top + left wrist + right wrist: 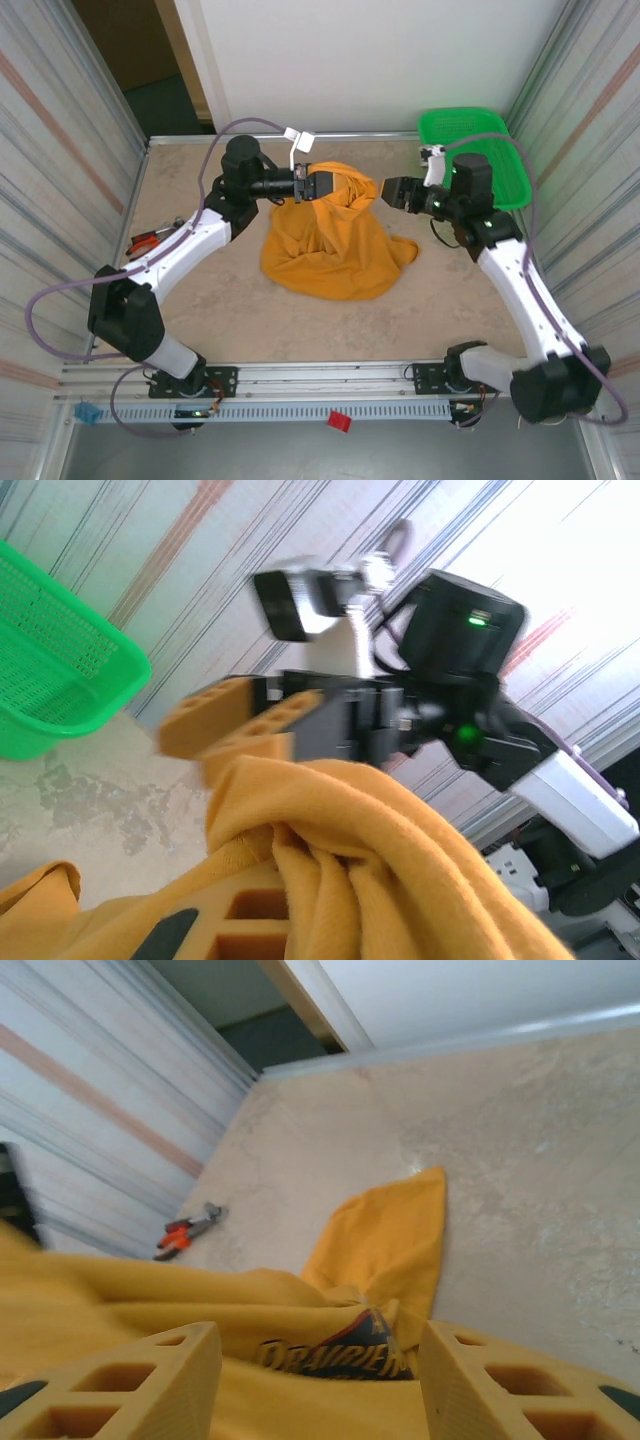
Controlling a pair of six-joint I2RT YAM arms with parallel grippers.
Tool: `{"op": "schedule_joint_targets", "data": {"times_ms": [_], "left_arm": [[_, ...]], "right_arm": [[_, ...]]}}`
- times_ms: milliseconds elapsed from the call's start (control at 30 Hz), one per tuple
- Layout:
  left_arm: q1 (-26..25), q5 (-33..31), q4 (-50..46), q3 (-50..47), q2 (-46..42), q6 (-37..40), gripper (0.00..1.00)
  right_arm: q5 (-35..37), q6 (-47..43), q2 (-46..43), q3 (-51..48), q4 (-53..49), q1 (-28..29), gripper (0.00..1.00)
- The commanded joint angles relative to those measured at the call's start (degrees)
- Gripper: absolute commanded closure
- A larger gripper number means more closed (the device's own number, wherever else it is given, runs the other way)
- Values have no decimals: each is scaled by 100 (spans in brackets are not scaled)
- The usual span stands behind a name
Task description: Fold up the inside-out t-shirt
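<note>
The inside-out t-shirt [330, 250], mustard orange-yellow, hangs in a bunched cone from my left gripper [318, 185], its lower part heaped on the table. In the left wrist view the left gripper [290, 880] is shut on a thick fold of the t-shirt [380, 830]. My right gripper [392, 192] stands open just right of the raised cloth, its fingers [225, 720] apart. Seen from the right wrist, the right gripper [320, 1345] has wide jaws, with the t-shirt's dark print [340, 1355] lying just beyond them and a flap [390, 1235] trailing on the table.
A green plastic basket [460, 115] stands at the back right corner, and its side [50, 670] appears in the left wrist view. Orange-handled pliers [150, 240] lie near the left wall, also seen as pliers [190, 1232] from the right wrist. Corrugated walls close in both sides.
</note>
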Motion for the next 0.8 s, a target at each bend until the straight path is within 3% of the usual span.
{"op": "schedule_joint_targets", "data": {"times_ms": [0, 133, 400, 433, 467, 500, 533, 567, 633, 767], "left_arm": [[13, -212, 266, 116, -282, -66, 100], [13, -310, 233, 132, -300, -50, 100], [5, -378, 308, 115, -239, -147, 100], [5, -501, 386, 78, -230, -211, 100], [8, -612, 483, 37, -230, -291, 100], [12, -750, 648, -5, -221, -421, 97], [13, -899, 741, -45, -212, -550, 87], [13, -1061, 743, -86, -220, -623, 77], [13, -1316, 833, -243, -255, -733, 53], [13, -1440, 812, -547, -347, -755, 46]], "right_arm": [[6, 302, -457, -61, -44, 100, 35], [-385, 785, -243, -183, 467, 252, 27], [-736, 1473, 536, -418, 1793, 810, 30], [-859, 1566, 687, -418, 1945, 873, 36], [-957, 1606, 795, -426, 2064, 897, 49], [-1008, 1643, 860, -463, 2181, 887, 69], [-1021, 1662, 864, -508, 2281, 846, 88], [-1038, 1680, 826, -538, 2373, 787, 100], [-1219, 1804, 721, -558, 2613, 637, 100], [-1401, 1838, 551, -446, 2612, 487, 100]]}}
